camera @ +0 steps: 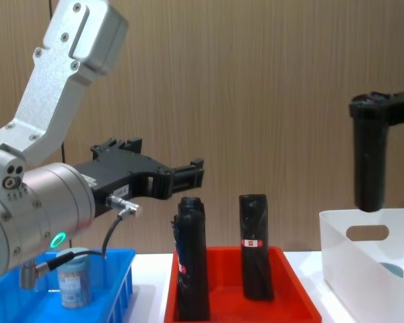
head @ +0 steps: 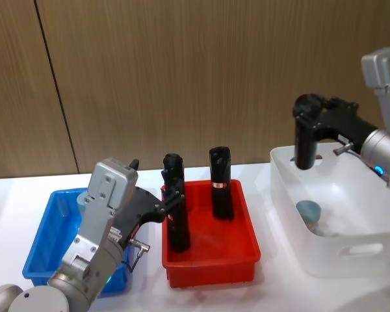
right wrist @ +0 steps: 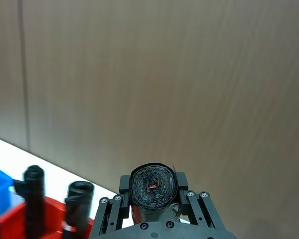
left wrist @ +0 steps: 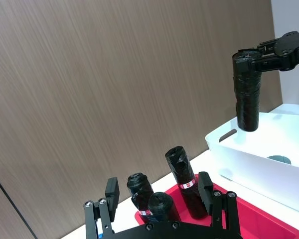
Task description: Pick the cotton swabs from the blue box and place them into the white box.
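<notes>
**Left wrist view:** Left gripper (left wrist: 158,191) fingers (left wrist: 112,191) spread wide, nothing between them. Beyond them, black rolls (left wrist: 182,174) stand upright in the red tray (left wrist: 269,224). Farther off, the right gripper (left wrist: 261,57) clamps the held roll (left wrist: 247,99) at its top, lower end hanging just over the white box (left wrist: 239,149). A pale blue lid shows inside that box: a swab tub (left wrist: 280,159).

**Right wrist view:** Right gripper (right wrist: 153,191) fingers (right wrist: 124,185) pressed on both sides of the held roll (right wrist: 153,185), seen end-on. Red tray (right wrist: 45,219) and two rolls (right wrist: 78,201) lie below, blurred.

**Head view:** Left gripper (head: 173,198) reaches from the blue box (head: 49,240) side over the near-left part of the red tray (head: 211,263), at the left roll (head: 175,224); contact cannot be told. Right gripper (head: 307,120) holds its roll (head: 305,153) upright above the white box (head: 331,250), back-left corner. One swab tub (head: 308,211) lies in the white box.

**Chest view:** Left gripper (camera: 195,171) sits level, just above the left roll's (camera: 190,259) top, apart from it. One swab tub (camera: 74,282) stands in the blue box (camera: 121,286), under the left arm. Held roll (camera: 369,168) hangs over the white box (camera: 350,269), its base about at rim height.
</notes>
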Controlling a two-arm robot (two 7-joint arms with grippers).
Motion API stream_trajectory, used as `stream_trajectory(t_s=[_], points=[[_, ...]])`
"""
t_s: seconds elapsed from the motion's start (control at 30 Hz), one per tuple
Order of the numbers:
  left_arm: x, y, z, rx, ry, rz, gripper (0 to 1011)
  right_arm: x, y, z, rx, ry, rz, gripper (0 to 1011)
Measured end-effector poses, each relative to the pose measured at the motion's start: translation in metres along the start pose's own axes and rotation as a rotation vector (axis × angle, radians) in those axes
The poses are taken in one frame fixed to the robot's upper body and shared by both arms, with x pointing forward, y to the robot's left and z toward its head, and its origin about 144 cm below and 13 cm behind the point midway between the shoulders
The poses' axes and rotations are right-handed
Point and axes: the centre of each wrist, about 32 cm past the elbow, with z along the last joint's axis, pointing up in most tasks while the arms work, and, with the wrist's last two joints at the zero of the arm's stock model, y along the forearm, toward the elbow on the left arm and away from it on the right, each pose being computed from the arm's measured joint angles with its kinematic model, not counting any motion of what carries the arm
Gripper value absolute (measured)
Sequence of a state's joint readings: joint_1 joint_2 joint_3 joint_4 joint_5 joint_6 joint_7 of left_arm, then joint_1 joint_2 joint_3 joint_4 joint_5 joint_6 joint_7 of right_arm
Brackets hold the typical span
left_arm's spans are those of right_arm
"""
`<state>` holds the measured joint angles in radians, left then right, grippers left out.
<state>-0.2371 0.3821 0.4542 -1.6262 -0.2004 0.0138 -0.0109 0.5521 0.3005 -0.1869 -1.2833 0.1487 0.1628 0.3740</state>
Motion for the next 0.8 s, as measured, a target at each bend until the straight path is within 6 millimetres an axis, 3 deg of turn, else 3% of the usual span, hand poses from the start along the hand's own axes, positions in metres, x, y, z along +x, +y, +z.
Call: stream_trajectory(t_s=[0.6, 0.8], points=[[0.000, 0.000, 0.000, 0.000, 0.000, 0.000, 1004, 0.027, 0.018, -0.036, -0.084, 0.007, -0.093, 535], [0.000, 0.000, 0.000, 0.000, 0.000, 0.000, 1004, 0.029, 0.023, -0.044, -0.097, 0.019, -0.100, 695]])
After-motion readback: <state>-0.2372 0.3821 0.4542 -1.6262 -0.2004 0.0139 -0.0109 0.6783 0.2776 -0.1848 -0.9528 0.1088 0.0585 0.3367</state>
